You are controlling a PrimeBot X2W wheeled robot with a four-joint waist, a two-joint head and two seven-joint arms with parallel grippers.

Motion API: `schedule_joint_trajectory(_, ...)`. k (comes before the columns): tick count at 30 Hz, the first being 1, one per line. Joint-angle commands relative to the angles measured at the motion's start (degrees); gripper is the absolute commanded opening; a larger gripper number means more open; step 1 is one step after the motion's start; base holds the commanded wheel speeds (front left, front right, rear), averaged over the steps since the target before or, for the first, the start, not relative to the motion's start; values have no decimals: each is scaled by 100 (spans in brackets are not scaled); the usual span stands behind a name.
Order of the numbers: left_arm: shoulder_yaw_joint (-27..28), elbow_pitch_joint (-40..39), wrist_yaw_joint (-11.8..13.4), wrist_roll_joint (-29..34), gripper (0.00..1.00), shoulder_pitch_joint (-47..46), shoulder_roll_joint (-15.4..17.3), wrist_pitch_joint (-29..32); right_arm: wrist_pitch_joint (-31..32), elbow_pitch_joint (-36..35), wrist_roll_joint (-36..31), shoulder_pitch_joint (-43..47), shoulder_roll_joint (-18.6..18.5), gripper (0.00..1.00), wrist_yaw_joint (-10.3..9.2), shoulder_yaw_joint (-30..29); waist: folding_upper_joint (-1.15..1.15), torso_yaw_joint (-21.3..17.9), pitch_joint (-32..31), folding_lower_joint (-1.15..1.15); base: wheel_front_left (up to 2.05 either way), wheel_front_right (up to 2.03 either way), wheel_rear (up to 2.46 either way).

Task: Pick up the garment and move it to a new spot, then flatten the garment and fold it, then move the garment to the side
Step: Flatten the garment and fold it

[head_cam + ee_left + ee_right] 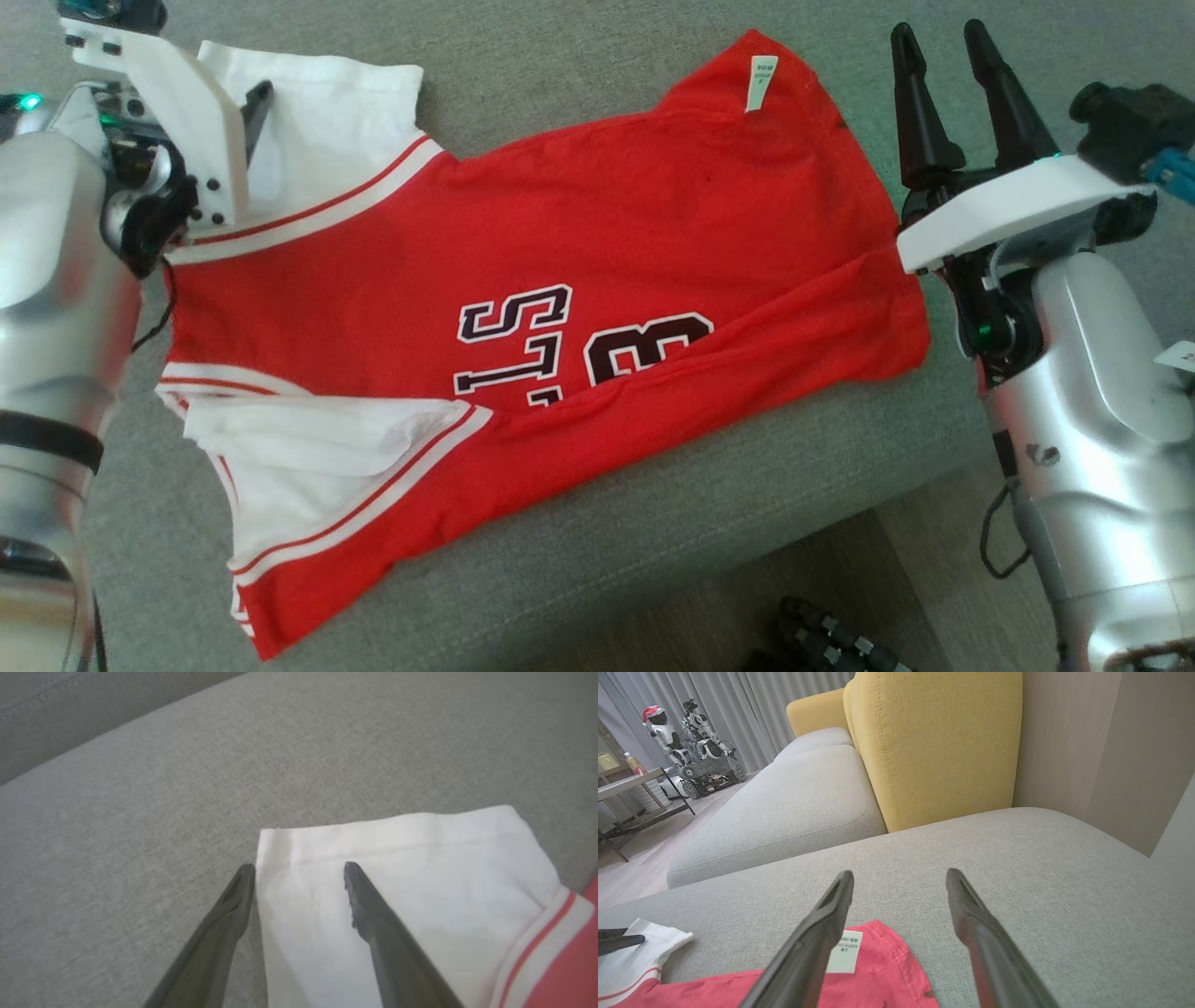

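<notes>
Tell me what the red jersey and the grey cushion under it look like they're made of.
Red jersey: soft matte knit, likely cotton or a blend; it creases and drapes limply, with stitched hems. Grey sofa cushion: coarse woven upholstery fabric, matte, heathered; fine weave grain shows in the left wrist view.

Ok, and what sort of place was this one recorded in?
Probably a living room, or a lab mocked up as one: the red jersey lies on a grey sofa with a yellow back cushion, grey curtains hang behind, and a wheeled robot stands on the wood floor.
</notes>
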Motion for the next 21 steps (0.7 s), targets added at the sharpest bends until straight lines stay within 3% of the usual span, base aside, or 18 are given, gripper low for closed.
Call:
schedule_joint_trajectory(1,70,-113,1,-90,100,-373,268,40,-63,-132,55,-168,38,100,-4,58,0,-4,5,0,0,0,0)
schedule_joint_trajectory(15,-207,380,0,-340,100,-652,294,42,-143,35,93,-288,48,100,-4,149,0,-38,48,0,0,0,0)
schedule_joint_trajectory(16,-236,394,0,-388,80,-656,265,72,-147,53,100,-294,43,100,-4,154,0,-39,51,0,0,0,0)
schedule_joint_trajectory(18,-296,381,0,-506,0,-665,213,117,-151,95,119,-309,31,100,-4,145,0,-31,63,0,0,0,0)
schedule_joint_trajectory(21,-318,354,0,-660,0,-718,166,46,-143,169,126,-316,-11,100,-4,91,0,35,79,0,0,0,0)
